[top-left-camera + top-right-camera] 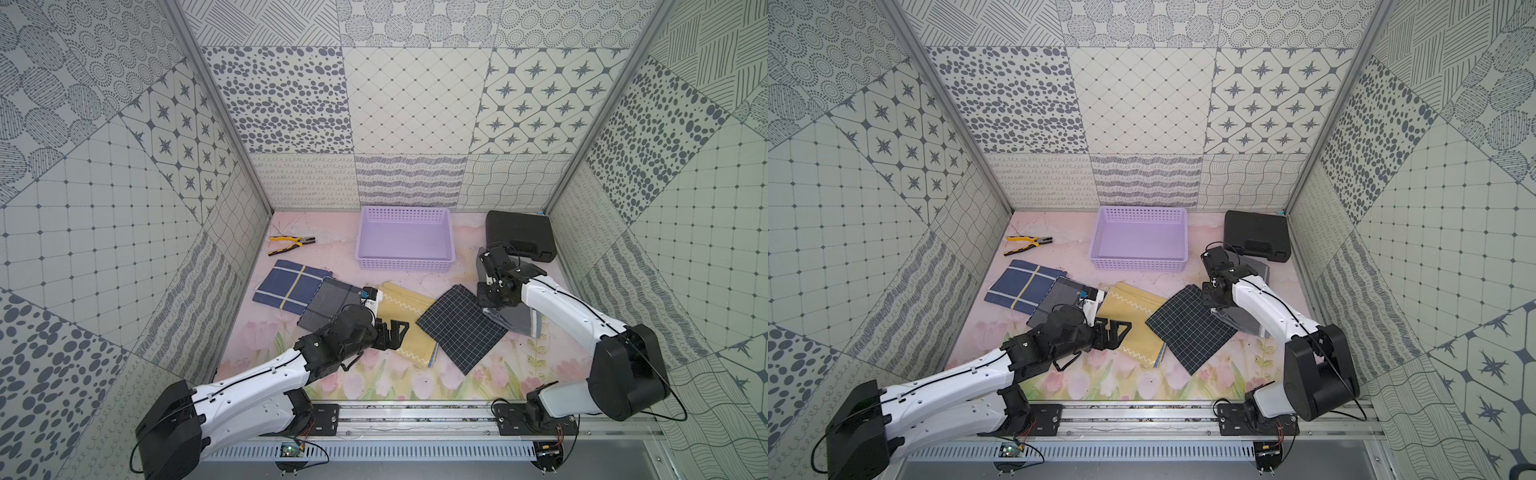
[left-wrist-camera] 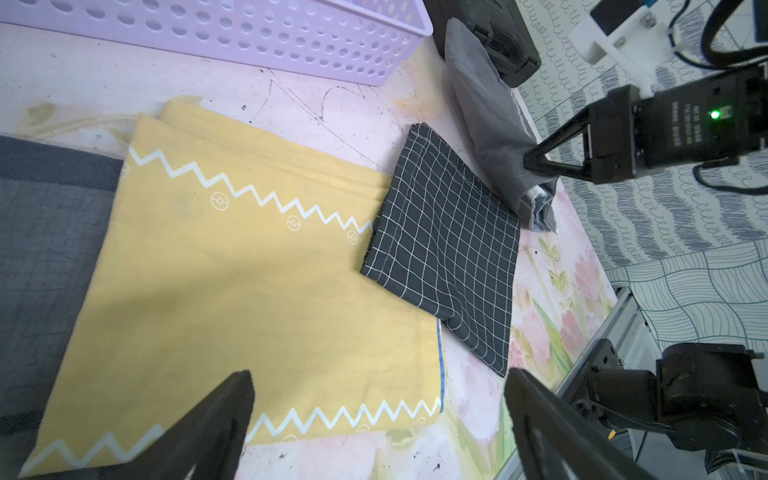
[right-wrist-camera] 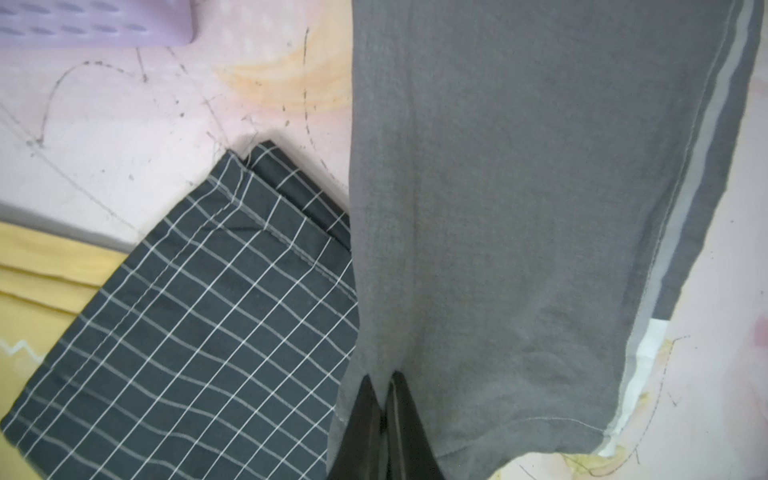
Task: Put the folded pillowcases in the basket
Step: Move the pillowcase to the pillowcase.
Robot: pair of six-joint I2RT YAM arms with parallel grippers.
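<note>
Clamping the hem of the grey pillowcase (image 3: 519,208) with the right gripper (image 3: 384,386), both fingers (image 3: 361,415) pressed together on a pinch of cloth. Puckered right at the fingertips, then spreading broad and smooth away from them in the right wrist view, with a paler stripe down 1 long edge. Stretching from the fingers back toward the black case (image 1: 519,232), far end lying just beside it; cannot tell how much of the fabric is off the pink floral mat (image 1: 374,382). Just beside the right fingertips, toward the left arm: black grid cloth (image 1: 461,328), flat on the mat, 1 corner hidden behind the grey fabric in the right wrist view. Beyond that corner, farther from the fingers: lilac basket (image 1: 405,264), well apart from the grey pillowcase, not yet holding it. Hovering with the left gripper (image 2: 378,374) over the yellow pillowcase (image 2: 249,270), 2 fingers (image 2: 224,424) spread wide and clamped on nothing. Seen between those parted fingers: yellow cloth's near edge with a white zigzag line. Ahead of the left fingertips: black grid cloth overlapping 1 yellow corner. Behind the left fingers, under the wrist in both top views: grey plaid cloth (image 1: 324,307) overlapping a blue plaid cloth (image 1: 282,286). Farther out on that side: yellow-handled pliers (image 1: 291,244).
</note>
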